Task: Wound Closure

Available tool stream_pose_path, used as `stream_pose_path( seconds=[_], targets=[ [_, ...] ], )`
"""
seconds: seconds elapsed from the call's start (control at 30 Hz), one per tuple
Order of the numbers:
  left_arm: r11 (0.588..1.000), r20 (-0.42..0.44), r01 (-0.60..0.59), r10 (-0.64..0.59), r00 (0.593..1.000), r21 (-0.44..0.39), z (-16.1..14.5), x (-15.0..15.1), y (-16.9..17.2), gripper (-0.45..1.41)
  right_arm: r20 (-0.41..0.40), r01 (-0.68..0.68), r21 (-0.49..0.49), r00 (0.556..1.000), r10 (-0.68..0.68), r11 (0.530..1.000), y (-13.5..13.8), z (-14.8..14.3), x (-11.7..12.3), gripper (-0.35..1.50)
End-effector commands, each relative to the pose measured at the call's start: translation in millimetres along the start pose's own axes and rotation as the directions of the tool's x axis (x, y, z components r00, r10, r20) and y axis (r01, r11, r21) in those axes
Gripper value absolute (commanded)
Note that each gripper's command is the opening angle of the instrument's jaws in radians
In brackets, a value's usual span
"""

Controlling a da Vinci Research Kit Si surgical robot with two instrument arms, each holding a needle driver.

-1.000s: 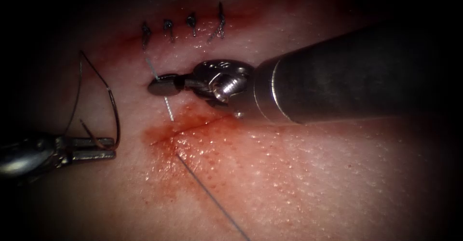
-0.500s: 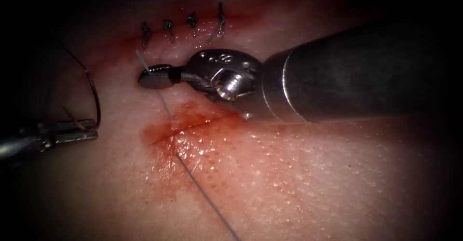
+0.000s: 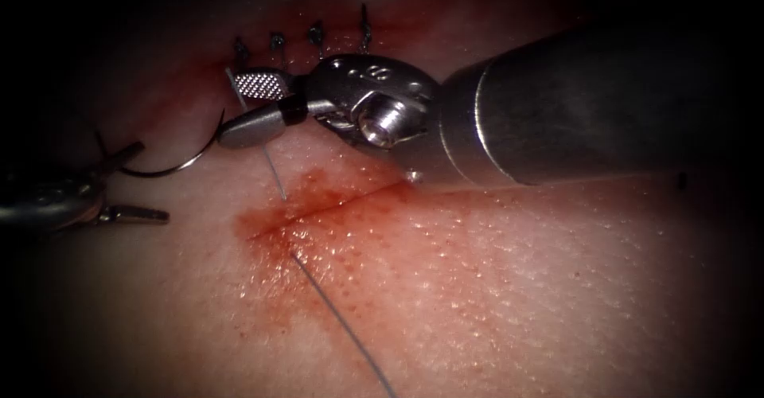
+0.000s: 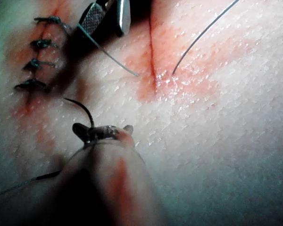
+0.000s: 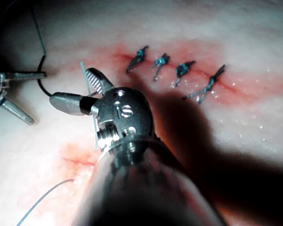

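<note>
My right tool (image 3: 232,110) reaches in over the tissue (image 3: 493,286) with its jaws open. The short thread end (image 3: 270,171) runs loosely between them, gripped by neither. That thread enters the tissue just above the open cut (image 3: 334,200), and a long thread tail (image 3: 342,326) leaves below it. My left tool (image 3: 154,181) stands open at the far left and holds nothing. The curved needle (image 3: 179,169) lies free on the tissue left of the cut, one end by the left tool's upper jaw. The left wrist view shows the needle (image 4: 82,109) just beyond my open left tool (image 4: 103,129).
Several knotted stitches (image 3: 274,44) close a separate cut above the open one, behind the right tool; they also show as dark knots (image 5: 179,70) in the right wrist view. Red fluid (image 3: 278,231) stains the tissue around the open cut. The right shaft (image 3: 597,111) spans the right side.
Both tools' jaws have opened. The left tool let go of the needle, which now lies flat. The right tool moved up and left, then released the thread end.
</note>
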Motion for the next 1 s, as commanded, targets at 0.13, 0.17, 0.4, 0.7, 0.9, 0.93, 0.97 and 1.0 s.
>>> stream_pose_path(
  seconds=[0.13, 0.17, 0.4, 0.7, 0.9, 0.93, 0.97, 1.0],
  targets=[
    [0.999, 0.018, 0.043, -0.043, 0.999, 0.0, -1.4, 1.4, 0.8, 1.03, -0.003, 0.093, 0.006, 0.996, -0.093, 0.996, 0.7, -2.1, 1.3, 1.28],
    [0.998, 0.005, 0.058, -0.058, 0.998, 0.003, -2.4, 2.0, 0.9, 0.99, -0.001, 0.118, 0.019, 0.993, -0.118, 0.993, 1.1, -2.8, 1.8, 1.3],
    [0.997, -0.096, -0.062, 0.057, 0.994, -0.05, -4.6, 7.4, 4.4, 0.47, 0.082, 0.188, 0.036, 0.978, -0.191, 0.981, 2.1, -5.5, 2.4, 1.48],
    [0.963, -0.145, -0.258, 0.245, 0.958, -0.075, -2.0, 16.8, 14.6, 0.46, 0.118, 0.231, 0.108, 0.963, -0.244, 0.967, 1.6, -12.8, 1.0, 1.28],
    [0.944, -0.249, -0.328, 0.31, 0.918, -0.034, -4.4, 21.2, 16.9, 0.66, 0.125, 0.238, 0.087, 0.961, -0.247, 0.967, 1.3, -17.2, 0.2, 1.3],
    [0.941, -0.26, -0.339, 0.32, 0.911, -0.029, -4.5, 21.8, 17.2, 0.67, 0.123, 0.237, 0.08, 0.961, -0.246, 0.968, 1.4, -17.5, 0.0, 1.3],
    [0.939, -0.277, -0.344, 0.325, 0.904, -0.022, -4.6, 22.5, 17.5, 0.67, 0.122, 0.237, 0.075, 0.962, -0.245, 0.969, 1.4, -17.7, 0.0, 1.31],
    [0.931, -0.309, -0.366, 0.344, 0.887, -0.014, -4.8, 23.8, 18.2, 0.64, 0.122, 0.237, 0.058, 0.962, -0.242, 0.97, 1.5, -18.0, -0.3, 1.35]
  ],
)
